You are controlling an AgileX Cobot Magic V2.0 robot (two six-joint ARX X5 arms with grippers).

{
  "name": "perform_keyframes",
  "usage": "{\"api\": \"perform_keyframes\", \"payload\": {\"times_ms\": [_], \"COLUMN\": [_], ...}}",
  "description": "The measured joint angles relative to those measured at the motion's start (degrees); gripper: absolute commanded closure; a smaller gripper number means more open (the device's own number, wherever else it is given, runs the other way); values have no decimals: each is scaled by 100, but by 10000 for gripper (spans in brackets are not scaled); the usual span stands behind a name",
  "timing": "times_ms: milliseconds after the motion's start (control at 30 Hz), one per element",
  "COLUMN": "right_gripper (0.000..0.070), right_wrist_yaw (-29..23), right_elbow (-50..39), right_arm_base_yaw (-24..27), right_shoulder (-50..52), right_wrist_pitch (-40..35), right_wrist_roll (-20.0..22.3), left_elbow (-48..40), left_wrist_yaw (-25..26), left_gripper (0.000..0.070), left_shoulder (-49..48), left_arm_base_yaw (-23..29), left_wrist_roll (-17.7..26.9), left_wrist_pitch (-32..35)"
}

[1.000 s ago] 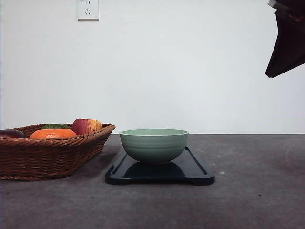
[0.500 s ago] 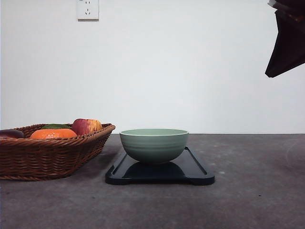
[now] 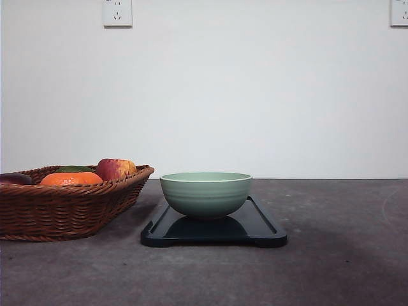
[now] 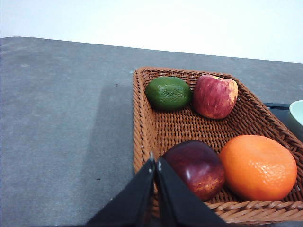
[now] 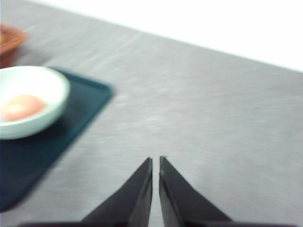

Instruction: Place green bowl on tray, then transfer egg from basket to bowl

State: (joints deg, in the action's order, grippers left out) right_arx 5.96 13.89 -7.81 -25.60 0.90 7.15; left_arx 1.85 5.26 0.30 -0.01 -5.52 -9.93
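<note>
In the front view, the green bowl [image 3: 206, 194] stands upright on the tray [image 3: 261, 229], near the tray's middle and toward its far side, in the lower centre of the frame. The tray lies flat on the dark grey counter [image 3: 338, 255]. At the lower left, just beside the tray but apart from it, sits the basket [image 3: 64, 210]; an orange [image 3: 70, 179], a red apple [image 3: 116, 169], a green fruit [image 3: 73, 169] and a dark fruit [image 3: 14, 179] show above its rim. Two wall sockets are in the upper corners, one at the upper left [image 3: 117, 13] and one at the upper right [image 3: 399, 13].

In the left wrist view, the left hand [image 4: 155, 163] has its two black fingers pressed together with nothing between them, at the lower centre over the basket's near rim. Inside the basket [image 4: 142, 123] lie a lime [image 4: 168, 93], a red apple [image 4: 215, 96], a dark red apple [image 4: 198, 168] and an orange [image 4: 258, 167]. A sliver of the green bowl [image 4: 298, 113] appears at the right edge.

The right wrist view is blurred. The right hand [image 5: 155, 161] is closed and holds nothing, above bare counter at the lower centre. At the left, the green bowl [image 5: 42, 118] sits on the tray [image 5: 71, 123] with the egg [image 5: 22, 107] inside it, a pale orange oval.
</note>
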Motion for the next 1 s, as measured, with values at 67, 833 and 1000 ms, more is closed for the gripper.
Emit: {"api": "perform_keyframes", "payload": {"times_ms": [67, 833, 1000], "right_gripper": [684, 684, 684], "right_wrist_yaw": [-1, 0, 1], "right_elbow": [-486, -1296, -1296], "right_arm_base_yaw": [176, 761, 761], "right_shoulder": [553, 2546, 2546], "right_wrist_pitch": [-207, 186, 184], "right_wrist_roll": [-2, -314, -314], "left_elbow": [0, 0, 0], "left_wrist_yaw": [0, -2, -2], "left_gripper": [700, 700, 700], "left_shoulder": [0, 0, 0], "left_arm_base_yaw": [0, 0, 0], "left_wrist_roll": [0, 0, 0], "left_wrist_pitch": [0, 26, 26]}}
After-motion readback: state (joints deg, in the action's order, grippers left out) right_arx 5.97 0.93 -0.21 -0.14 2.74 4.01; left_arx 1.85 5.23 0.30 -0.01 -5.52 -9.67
